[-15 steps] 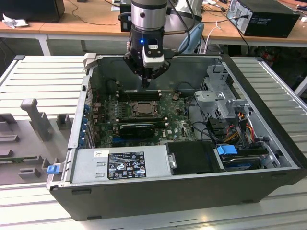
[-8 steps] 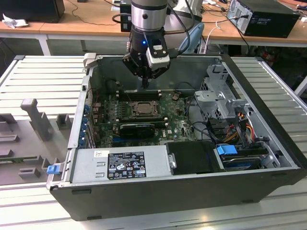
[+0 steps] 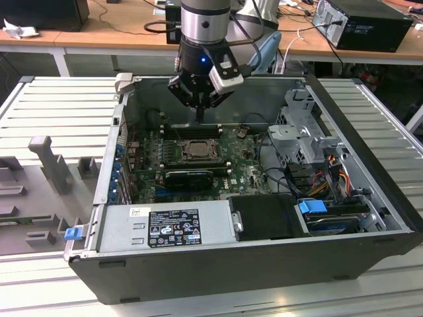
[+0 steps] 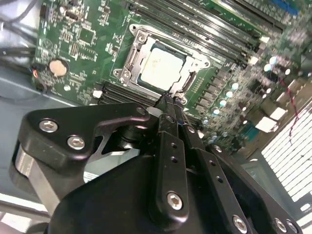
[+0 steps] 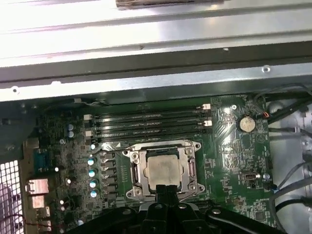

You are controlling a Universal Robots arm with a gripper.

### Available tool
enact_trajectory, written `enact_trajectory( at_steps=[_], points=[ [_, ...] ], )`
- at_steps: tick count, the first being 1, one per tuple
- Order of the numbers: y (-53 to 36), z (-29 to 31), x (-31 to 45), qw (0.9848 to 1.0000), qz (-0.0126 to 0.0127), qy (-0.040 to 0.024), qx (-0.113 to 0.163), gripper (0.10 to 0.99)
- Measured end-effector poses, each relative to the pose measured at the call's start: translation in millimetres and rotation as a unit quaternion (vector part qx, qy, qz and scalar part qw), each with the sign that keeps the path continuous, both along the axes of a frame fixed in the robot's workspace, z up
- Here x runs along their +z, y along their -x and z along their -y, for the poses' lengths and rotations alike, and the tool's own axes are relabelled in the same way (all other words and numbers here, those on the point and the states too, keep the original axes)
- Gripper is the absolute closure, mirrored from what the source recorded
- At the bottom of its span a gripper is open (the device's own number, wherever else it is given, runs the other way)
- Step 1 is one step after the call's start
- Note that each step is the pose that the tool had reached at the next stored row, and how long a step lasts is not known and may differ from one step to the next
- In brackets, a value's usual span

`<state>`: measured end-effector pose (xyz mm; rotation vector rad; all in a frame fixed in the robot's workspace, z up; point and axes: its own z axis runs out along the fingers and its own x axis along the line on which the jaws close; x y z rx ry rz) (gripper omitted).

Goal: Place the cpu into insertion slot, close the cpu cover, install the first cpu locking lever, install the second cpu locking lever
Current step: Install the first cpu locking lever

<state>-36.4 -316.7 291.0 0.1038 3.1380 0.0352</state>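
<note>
Black tool (image 5: 165,192), fingers clenched together on nothing visible, tips over one edge of the insertion slot (image 5: 191,168), hiding part of it. Pale cpu (image 5: 163,171) lies in that slot, with the cpu cover (image 5: 161,146) flat around it. Beyond run long memory slots (image 5: 146,124); a coin cell (image 5: 246,124) sits near an edge of the green motherboard (image 5: 229,161).

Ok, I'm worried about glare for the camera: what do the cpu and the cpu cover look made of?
The cpu: pale beige-silver metal top, matte, with soft even sheen and no sharp reflections. The cpu cover: thin stamped sheet metal, probably steel, grey and semi-glossy, with bright glints along its edges.
</note>
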Motion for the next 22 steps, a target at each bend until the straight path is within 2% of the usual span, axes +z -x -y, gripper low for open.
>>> enact_trajectory(
  at_steps=[2,3,5,7,9,12,15,17,18,20,22],
  points=[
    [0.0,0.0,-0.4,0.9997,0.0000,0.0000,0.026,0.980],
    [0.0,0.0,-1.0,0.9988,0.0000,0.0000,0.049,0.980],
    [0.0,0.0,-1.6,0.9976,0.0000,0.0000,0.070,0.980],
    [0.0,0.0,-2.0,0.9957,0.0000,0.0001,0.092,0.980],
    [0.0,0.0,-2.3,0.9929,0.0000,0.0001,0.119,0.980],
    [3.8,0.0,-2.5,0.9928,0.0001,-0.0001,0.120,0.980],
    [19.9,0.0,-2.7,0.9928,0.0001,0.0000,0.120,0.980],
    [27.5,0.0,-3.3,0.9928,0.0001,-0.0001,0.120,0.980],
    [35.4,0.0,-4.9,0.9927,0.0002,-0.0001,0.120,0.980],
    [39.4,-0.1,-7.0,0.9930,0.0002,-0.0001,0.118,0.980],
    [40.3,-0.3,-9.4,0.9940,0.0001,-0.0001,0.109,0.980]
  ],
)
